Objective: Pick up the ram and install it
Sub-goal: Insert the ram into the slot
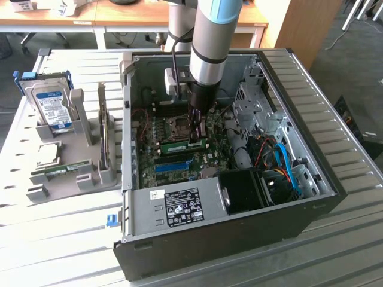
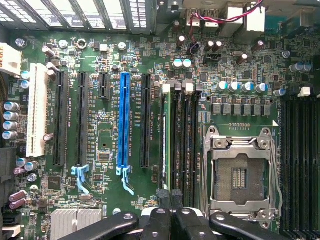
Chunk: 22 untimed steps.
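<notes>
Reaching: the arm (image 1: pixel 209 42) stands almost upright inside the open computer case (image 1: pixel 239 245), with its tip just beside the empty processor socket (image 1: pixel 178 124).
Pincer: the gripper (image 1: pixel 196 139) has its two black fingers drawn fully together, with no gap between the tips. In the wrist view the tips (image 2: pixel 170 196) meet at one end of the ram's top edge. I cannot tell whether they pinch that edge or only rest on it.
Ram: the ram (image 1: pixel 179 146) is a slim green stick standing on edge in a memory slot just beside the socket. In the wrist view (image 2: pixel 167 140) it is a thin line running parallel to the socket (image 2: pixel 240 175), with empty black slots between the two.
Blue slot: a long blue card slot (image 2: pixel 123 120) lies on the far side of the ram from the socket, near but apart.
Power supply: a grey box with a label (image 1: pixel 179 206) sits inside the case, well apart from the socket, against the case's near wall.
Hard drive: a drive with a blue-white label (image 1: pixel 52 107) stands upright in a grey holder (image 1: pixel 78 110), outside the case and well apart from the socket, towards the exterior view's left.
</notes>
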{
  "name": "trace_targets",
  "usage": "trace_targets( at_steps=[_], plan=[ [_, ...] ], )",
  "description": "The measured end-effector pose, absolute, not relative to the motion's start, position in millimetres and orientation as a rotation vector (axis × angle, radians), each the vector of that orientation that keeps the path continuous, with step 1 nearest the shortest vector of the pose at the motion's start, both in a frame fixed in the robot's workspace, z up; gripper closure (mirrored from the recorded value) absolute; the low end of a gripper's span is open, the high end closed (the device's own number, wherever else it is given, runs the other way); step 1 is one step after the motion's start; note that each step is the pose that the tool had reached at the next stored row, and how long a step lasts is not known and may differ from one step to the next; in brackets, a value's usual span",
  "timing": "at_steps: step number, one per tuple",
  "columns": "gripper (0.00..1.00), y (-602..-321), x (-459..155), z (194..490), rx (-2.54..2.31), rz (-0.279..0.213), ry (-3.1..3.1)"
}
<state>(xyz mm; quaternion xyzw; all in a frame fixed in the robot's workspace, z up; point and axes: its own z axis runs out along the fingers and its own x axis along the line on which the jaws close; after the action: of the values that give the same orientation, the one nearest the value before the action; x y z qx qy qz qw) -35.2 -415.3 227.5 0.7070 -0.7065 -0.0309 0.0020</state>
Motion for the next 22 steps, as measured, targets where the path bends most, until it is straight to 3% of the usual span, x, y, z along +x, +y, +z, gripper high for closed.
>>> trace_targets(
  at_steps=[22],
  plan=[
    [0.89,-416.5,-35.0,225.9,2.218,-0.097,-2.217]
  ],
)
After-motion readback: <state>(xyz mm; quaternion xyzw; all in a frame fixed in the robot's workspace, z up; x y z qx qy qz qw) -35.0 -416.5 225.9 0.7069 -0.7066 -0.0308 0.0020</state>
